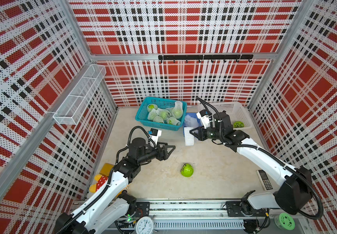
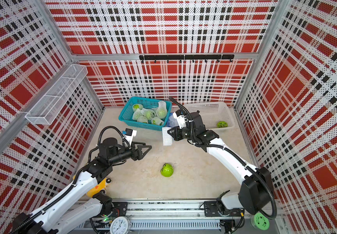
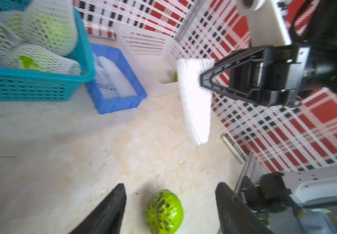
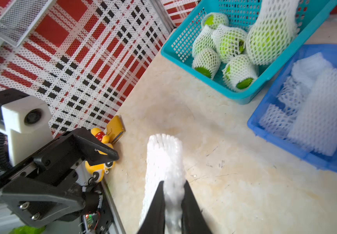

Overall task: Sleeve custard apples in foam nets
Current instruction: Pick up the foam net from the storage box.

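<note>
I'm pinching a flat foam net in my right claw toward the bench's back edge, my left claw hanging released near the bare custard apple at mid-bench, and I'm fearing that shallow pinch slipping during stretching.

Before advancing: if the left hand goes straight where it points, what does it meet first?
Probably the foam net pinched in the right hand, near its free end; height is unclear. The custard apple lies off that line.
</note>
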`<state>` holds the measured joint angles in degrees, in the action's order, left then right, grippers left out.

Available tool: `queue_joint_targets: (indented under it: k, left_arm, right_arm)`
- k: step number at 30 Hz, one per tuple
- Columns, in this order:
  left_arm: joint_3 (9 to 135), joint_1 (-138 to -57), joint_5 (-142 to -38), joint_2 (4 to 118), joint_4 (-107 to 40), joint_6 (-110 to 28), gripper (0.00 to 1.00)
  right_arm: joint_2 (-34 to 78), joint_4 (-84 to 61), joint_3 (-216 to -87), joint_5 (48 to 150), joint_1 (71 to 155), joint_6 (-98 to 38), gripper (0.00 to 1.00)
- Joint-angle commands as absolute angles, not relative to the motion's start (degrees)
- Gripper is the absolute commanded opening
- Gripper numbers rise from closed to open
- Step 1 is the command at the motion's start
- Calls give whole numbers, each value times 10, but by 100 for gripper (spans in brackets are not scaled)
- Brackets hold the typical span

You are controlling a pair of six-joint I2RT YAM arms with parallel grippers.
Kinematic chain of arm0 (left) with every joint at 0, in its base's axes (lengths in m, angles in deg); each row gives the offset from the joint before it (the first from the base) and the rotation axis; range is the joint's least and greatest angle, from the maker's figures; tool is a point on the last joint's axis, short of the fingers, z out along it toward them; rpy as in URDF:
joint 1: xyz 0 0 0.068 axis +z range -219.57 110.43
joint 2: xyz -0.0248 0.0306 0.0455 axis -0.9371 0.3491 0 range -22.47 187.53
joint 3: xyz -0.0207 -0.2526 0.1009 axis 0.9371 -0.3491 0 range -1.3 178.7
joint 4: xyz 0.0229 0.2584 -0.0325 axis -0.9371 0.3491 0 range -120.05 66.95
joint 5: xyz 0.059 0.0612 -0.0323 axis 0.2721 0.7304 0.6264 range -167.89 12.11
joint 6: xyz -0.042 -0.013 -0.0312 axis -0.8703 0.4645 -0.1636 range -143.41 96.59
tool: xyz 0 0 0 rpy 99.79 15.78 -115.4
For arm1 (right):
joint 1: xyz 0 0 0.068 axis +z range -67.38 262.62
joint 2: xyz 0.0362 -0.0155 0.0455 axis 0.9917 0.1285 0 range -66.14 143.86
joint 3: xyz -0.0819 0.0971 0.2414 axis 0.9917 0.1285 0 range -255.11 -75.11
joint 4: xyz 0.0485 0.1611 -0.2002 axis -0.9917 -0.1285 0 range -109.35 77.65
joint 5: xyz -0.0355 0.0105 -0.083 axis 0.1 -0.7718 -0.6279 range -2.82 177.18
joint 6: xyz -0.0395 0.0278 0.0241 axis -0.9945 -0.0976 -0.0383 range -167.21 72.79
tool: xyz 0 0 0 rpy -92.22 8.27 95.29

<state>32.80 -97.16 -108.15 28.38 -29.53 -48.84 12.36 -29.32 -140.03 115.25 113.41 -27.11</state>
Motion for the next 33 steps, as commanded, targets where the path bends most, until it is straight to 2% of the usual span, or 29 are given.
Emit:
queue_joint_targets:
  k: [1, 7, 14, 20, 27, 33]
  left_arm:
    - [315, -1001, -1131, 279, -364, -514, 59]
    - [285, -1039, -1132, 318, -442, -566, 52]
    - [273, -1093, -1095, 355, -481, -594, 46]
    - [277, -1124, -1076, 375, -486, -601, 34]
    - [270, -1137, -1047, 383, -485, -601, 30]
    - [272, -1140, -1018, 386, -484, -600, 34]
  right_arm:
    - [91, -257, -1368, 1198, 1137, -266, 16]
    - [35, -212, -1285, 1186, 1153, -284, 16]
    - [1, -182, -1236, 1115, 1195, -282, 15]
    - [-20, -163, -1212, 1084, 1209, -270, 15]
    - [-42, -156, -1198, 1078, 1211, -265, 15]
    - [-49, -164, -1195, 1080, 1218, -266, 15]
